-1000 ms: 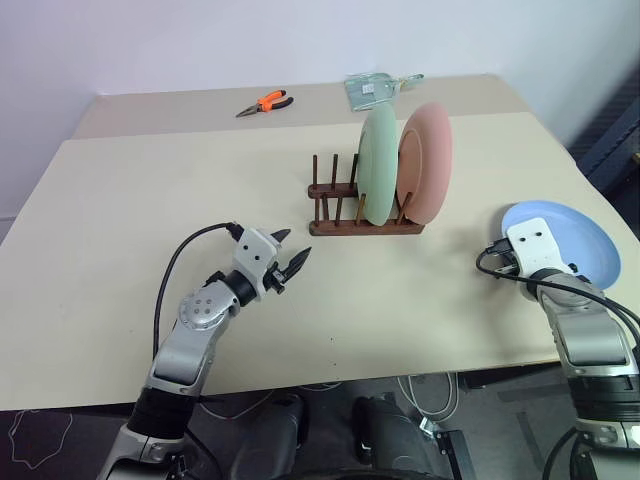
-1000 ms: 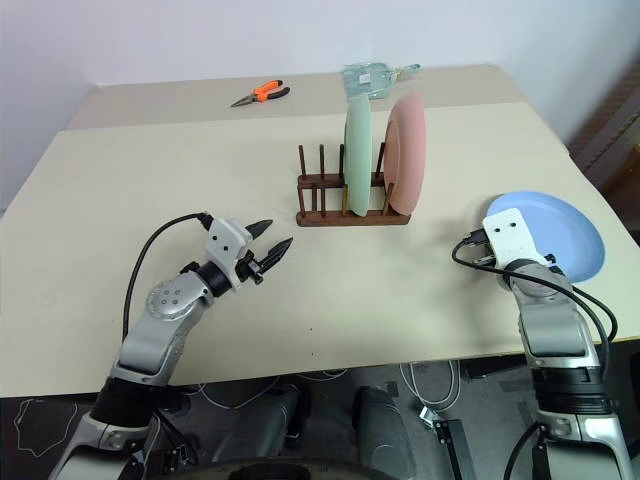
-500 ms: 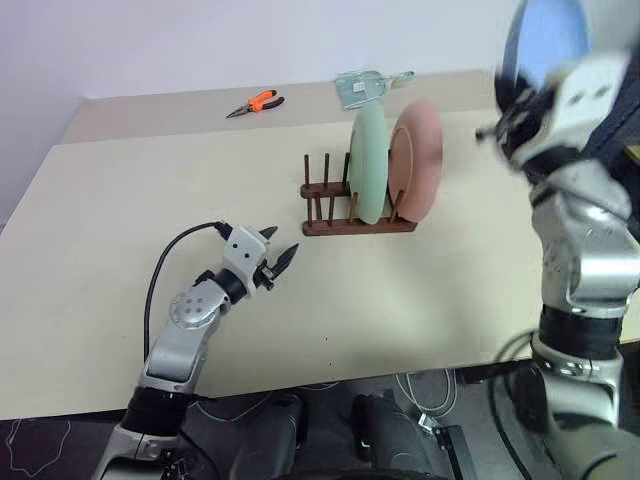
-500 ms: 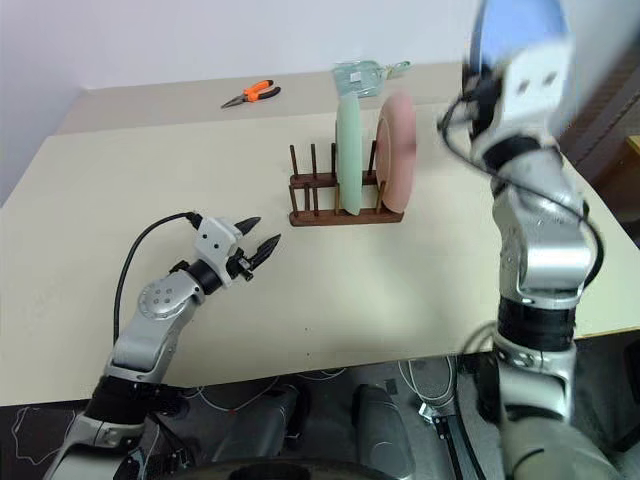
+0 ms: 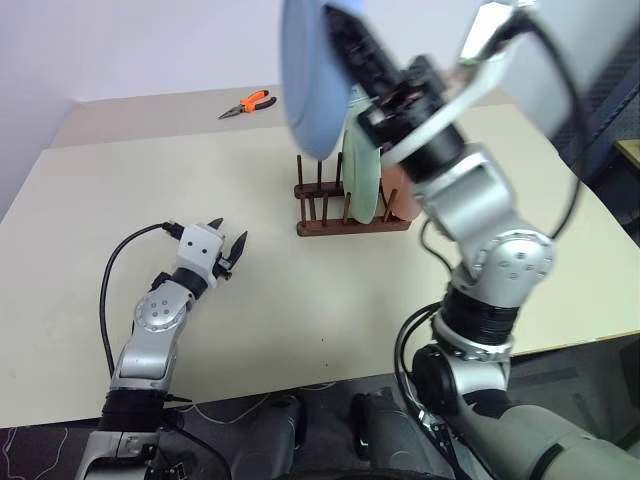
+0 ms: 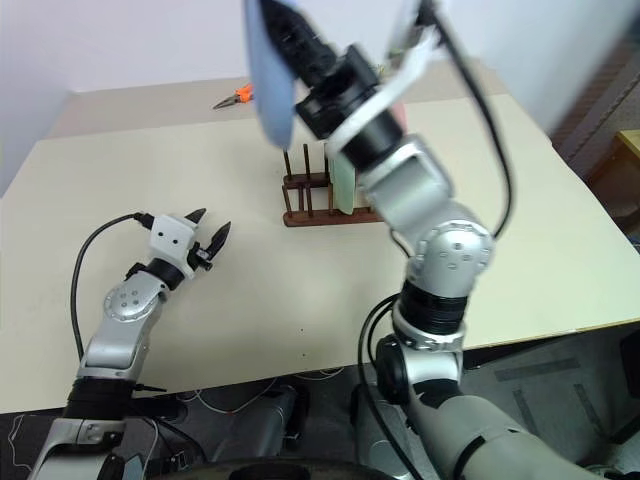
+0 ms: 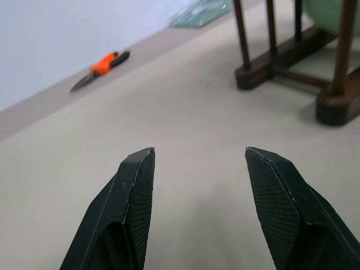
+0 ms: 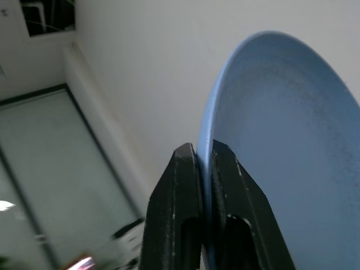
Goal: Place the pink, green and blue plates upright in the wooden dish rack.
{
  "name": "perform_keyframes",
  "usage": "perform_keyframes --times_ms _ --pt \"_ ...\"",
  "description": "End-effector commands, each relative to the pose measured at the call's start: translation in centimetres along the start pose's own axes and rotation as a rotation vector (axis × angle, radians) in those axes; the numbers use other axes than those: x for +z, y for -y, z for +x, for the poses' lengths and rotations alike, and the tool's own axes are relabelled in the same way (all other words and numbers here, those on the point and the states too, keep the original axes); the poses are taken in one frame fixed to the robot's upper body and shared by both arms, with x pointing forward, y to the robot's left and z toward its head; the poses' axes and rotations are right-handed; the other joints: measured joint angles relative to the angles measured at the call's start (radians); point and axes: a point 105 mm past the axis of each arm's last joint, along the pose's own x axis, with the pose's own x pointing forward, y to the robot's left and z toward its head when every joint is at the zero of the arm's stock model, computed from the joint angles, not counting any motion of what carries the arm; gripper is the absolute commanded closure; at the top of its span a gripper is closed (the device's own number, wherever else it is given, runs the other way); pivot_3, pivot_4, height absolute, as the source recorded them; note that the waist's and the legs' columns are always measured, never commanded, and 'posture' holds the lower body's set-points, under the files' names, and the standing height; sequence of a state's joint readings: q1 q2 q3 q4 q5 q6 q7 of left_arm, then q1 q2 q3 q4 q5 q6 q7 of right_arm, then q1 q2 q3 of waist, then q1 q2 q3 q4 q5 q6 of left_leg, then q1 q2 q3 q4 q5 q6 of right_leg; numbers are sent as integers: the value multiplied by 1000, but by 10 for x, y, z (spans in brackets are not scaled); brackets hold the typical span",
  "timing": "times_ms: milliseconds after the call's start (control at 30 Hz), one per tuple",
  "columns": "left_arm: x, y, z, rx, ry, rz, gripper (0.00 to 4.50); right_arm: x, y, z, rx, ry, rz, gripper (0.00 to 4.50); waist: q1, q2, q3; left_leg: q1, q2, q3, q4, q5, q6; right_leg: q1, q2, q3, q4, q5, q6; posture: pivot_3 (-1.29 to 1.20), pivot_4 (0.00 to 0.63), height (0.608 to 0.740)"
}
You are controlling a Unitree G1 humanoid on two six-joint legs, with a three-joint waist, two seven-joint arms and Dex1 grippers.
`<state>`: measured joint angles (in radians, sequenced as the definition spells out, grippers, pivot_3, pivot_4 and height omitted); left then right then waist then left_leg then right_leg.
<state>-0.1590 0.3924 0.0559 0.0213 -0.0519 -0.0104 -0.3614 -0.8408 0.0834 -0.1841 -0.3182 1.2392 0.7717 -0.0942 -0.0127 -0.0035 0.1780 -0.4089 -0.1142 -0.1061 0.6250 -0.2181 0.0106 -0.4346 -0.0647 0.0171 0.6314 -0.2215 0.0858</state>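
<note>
The right gripper (image 8: 203,163) has its two black fingers pressed together on the rim of the blue plate (image 5: 305,80), pinching it at the edge and holding it high above the table (image 5: 300,300), turned on edge. Below and just beyond it stands the wooden dish rack (image 5: 350,215), toward the far middle of the table. The green plate (image 5: 360,185) sits upright among the pegs at the rack's right end; the pink plate (image 5: 398,200) is just right of it, mostly hidden by the arm. The pegs at the rack's left end stand free.

The blue plate looks stiff, smooth and fairly light, but likely breakable, and a rim pinch gives it leverage to swing or slip. My judgement is that it should go down slowly, edge first, between the free pegs, without knocking the green plate.

The left gripper (image 7: 199,163) hovers low over the near left of the table, fingers spread apart and holding nothing. Orange pliers (image 5: 245,102) lie at the far left.
</note>
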Motion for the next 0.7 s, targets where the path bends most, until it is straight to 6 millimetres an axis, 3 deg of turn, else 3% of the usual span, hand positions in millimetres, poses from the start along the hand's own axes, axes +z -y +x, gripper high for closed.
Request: perform_keyframes --times_ms 33,167,467,700 --pt "16 -2 -3 21 55 26 1904 -14 22 9 -112 -28 13 4459 3 0 0 0 0 0 0 0 0 0 0 0 0 0 0 0 150 729" --pt "15 -2 -7 35 47 18 1904 -28 41 8 -199 -59 -7 4459 1 0 0 0 0 0 0 0 0 0 0 0 -1 0 0 0 150 729" --pt "15 2 -9 16 33 15 1904 -26 44 10 -221 -31 -52 4459 -1 0 0 0 0 0 -2 0 -1 -2 1 0 0 0 0 0 150 729" --pt "16 9 -4 -19 36 6 1904 -11 28 13 -139 6 -58 4459 -1 0 0 0 0 0 -2 0 -1 -2 1 0 0 0 0 0 150 729"
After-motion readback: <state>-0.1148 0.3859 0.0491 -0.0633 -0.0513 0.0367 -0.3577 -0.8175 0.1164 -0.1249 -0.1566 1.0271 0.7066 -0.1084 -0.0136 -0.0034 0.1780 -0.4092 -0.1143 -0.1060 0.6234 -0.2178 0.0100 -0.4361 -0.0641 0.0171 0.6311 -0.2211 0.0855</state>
